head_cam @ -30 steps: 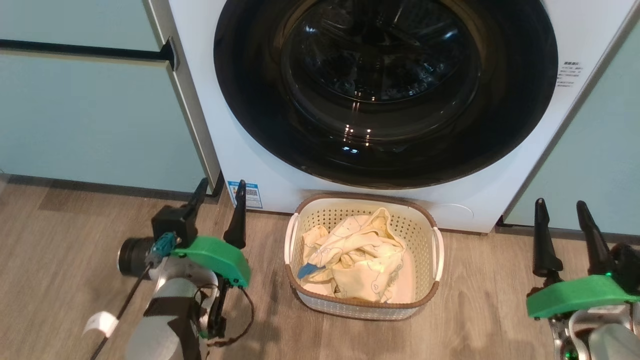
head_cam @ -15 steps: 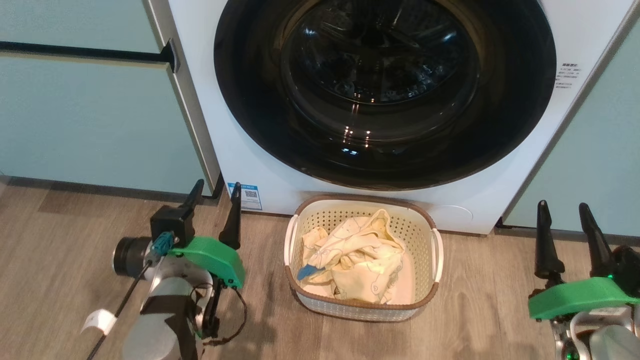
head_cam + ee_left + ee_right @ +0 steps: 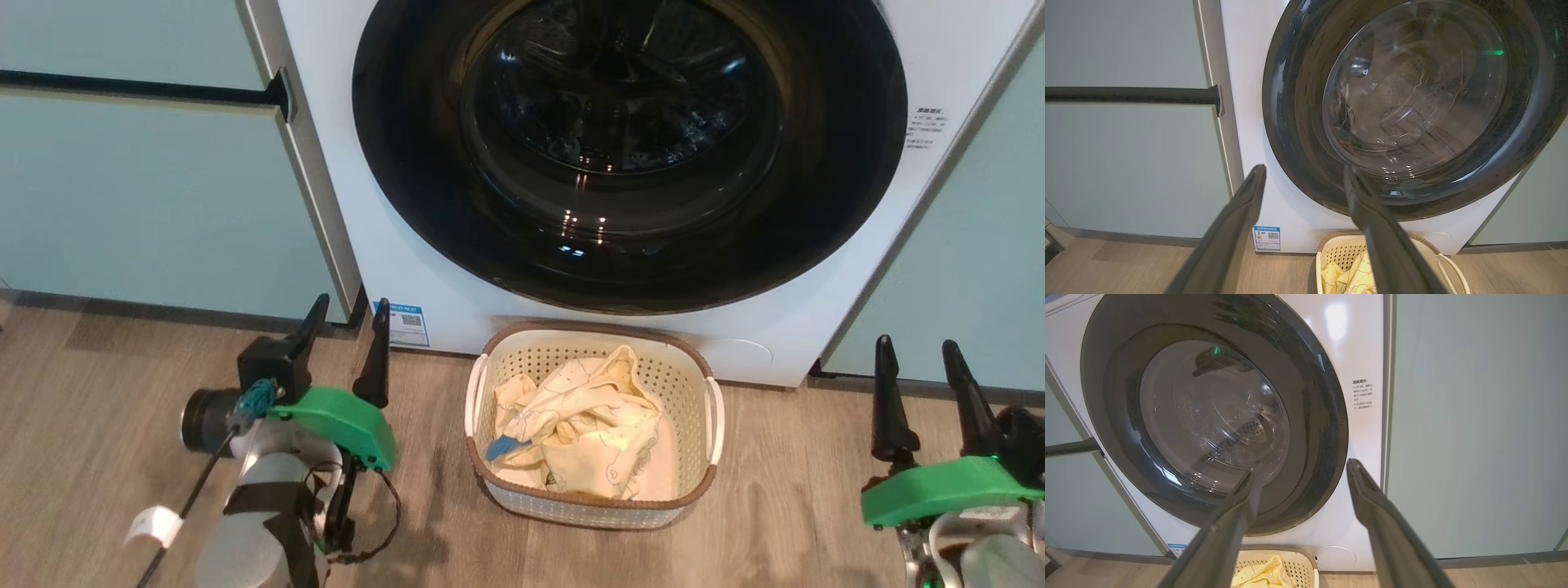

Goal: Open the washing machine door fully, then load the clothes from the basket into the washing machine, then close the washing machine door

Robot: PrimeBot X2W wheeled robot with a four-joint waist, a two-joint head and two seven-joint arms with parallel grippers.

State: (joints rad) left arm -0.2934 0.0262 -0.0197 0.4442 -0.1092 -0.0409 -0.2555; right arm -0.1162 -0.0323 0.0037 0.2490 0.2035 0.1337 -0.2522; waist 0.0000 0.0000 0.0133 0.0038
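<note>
The glossy black washing machine door (image 3: 629, 147) sits closed on the white washing machine (image 3: 408, 245) at 12 o'clock. At its 6 o'clock, the basket (image 3: 588, 510) holds the clothes (image 3: 588, 425). My left gripper (image 3: 351, 304), at 9 o'clock of the basket, and my right gripper (image 3: 916, 343), at 3 o'clock, both have fingers apart, empty.

We look down on a grey-brown wood-plank floor (image 3: 90, 408) that runs beneath both of our arms. The basket (image 3: 592, 328) stands directly on it, between the jaws of our left gripper (image 3: 349, 304) and those of our right gripper (image 3: 915, 343), nearer the left pair and clear of both. Past both sets of jaws the washing machine (image 3: 441, 278) stands on the floor, just behind the basket. Pale green cabinets (image 3: 147, 204) meet the floor ahead of each pair of jaws, with a dark skirting strip (image 3: 163, 309) at their foot.
</note>
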